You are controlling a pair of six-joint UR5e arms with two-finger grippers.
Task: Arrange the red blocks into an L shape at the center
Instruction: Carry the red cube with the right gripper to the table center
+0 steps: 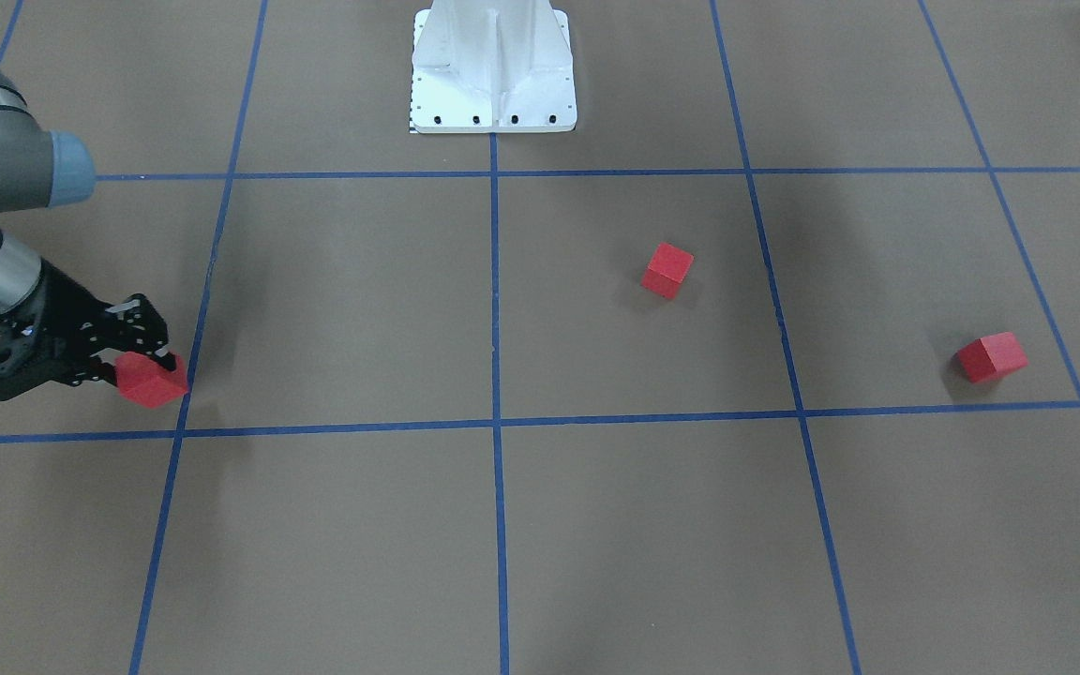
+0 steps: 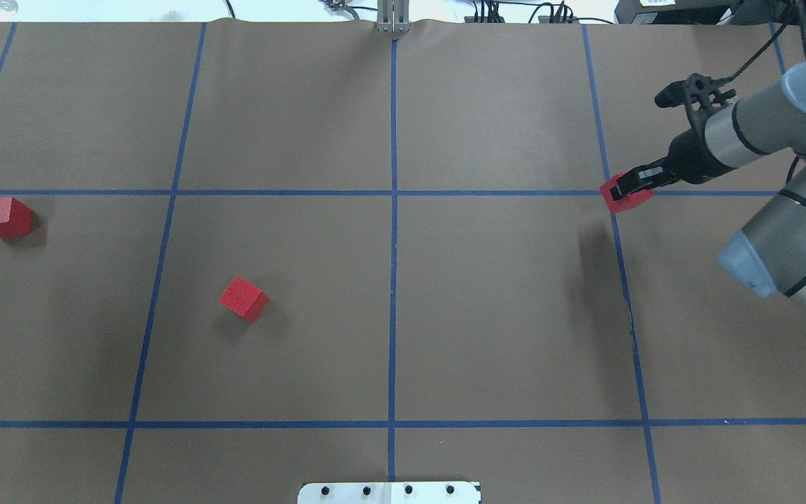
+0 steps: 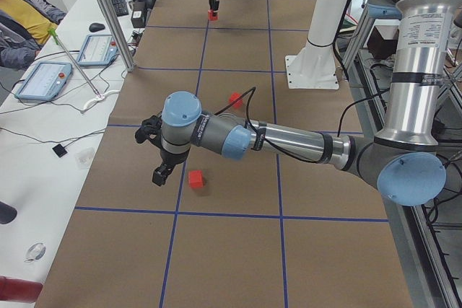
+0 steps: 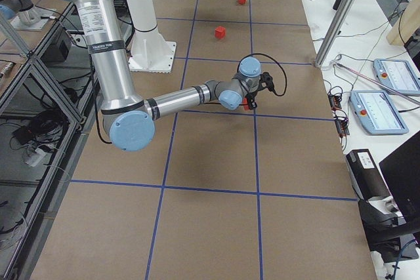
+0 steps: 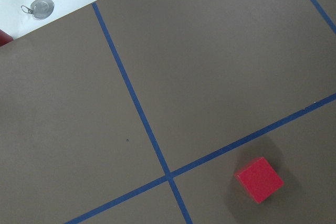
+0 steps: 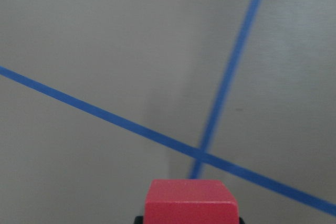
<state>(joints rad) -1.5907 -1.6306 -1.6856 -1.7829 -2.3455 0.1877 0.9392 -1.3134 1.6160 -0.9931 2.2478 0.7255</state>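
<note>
My right gripper [image 2: 625, 187] is shut on one of the red blocks [image 2: 625, 199], held just above a blue tape crossing at the table's right side; the wrist view shows the block [image 6: 190, 200] between the jaws. In the front-facing view the right gripper [image 1: 142, 367] holds that cube [image 1: 154, 382] at the left. A second red block [image 2: 243, 297] lies left of the center [image 2: 393, 308]. The third red block [image 2: 5, 217] rests at the far left. My left gripper [image 3: 160, 171] hovers beside it; I cannot tell whether it is open or shut.
The white robot base [image 1: 493, 70] stands at the table's robot side. A side table with tablets [image 3: 43, 81] and a seated person [image 3: 25, 16] runs along the far edge, behind metal posts [image 3: 108, 16]. A small metal ring [image 5: 41, 7] lies off the brown mat.
</note>
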